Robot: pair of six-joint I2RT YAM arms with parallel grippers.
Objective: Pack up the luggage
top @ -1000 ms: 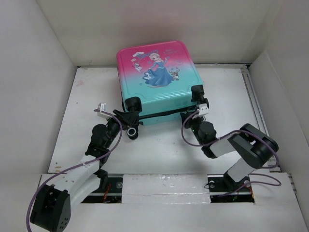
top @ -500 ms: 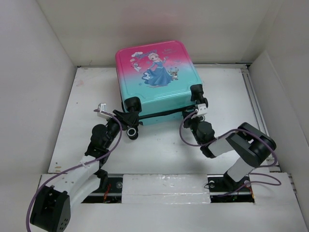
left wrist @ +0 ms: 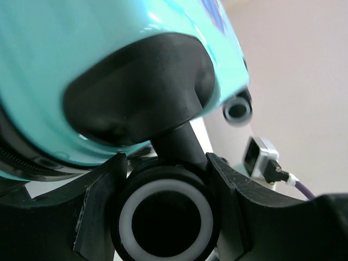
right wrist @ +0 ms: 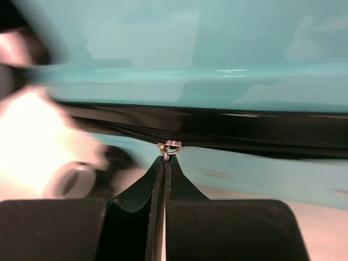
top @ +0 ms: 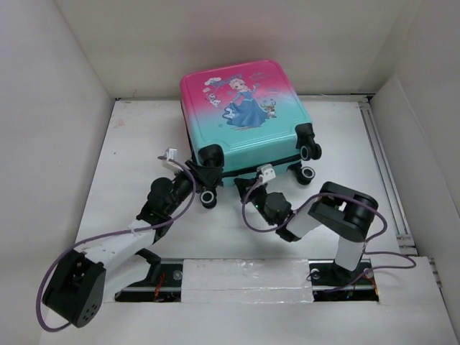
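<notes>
The luggage (top: 248, 115) lies flat at the back of the table, princess print up, its lid down and its black zipper line facing me. My left gripper (top: 207, 190) is shut on its near-left wheel (top: 208, 199). In the left wrist view the wheel (left wrist: 166, 217) fills the gap between the fingers (left wrist: 100, 206). My right gripper (top: 254, 188) is at the middle of the near edge. In the right wrist view it (right wrist: 165, 163) is shut on the metal zipper pull (right wrist: 168, 153), which hangs from the zipper trim (right wrist: 244, 128).
White walls (top: 43, 144) enclose the table on the left, back and right. Two more wheels (top: 310, 152) stick out at the luggage's near-right corner. A metal rail (top: 381, 165) runs along the right side. The arm bases sit behind a white strip (top: 244, 277) at the near edge.
The luggage has swung and shifted to the right. My right gripper has slid left along the zipper from the right corner to mid-edge. My left gripper moved right with the wheel.
</notes>
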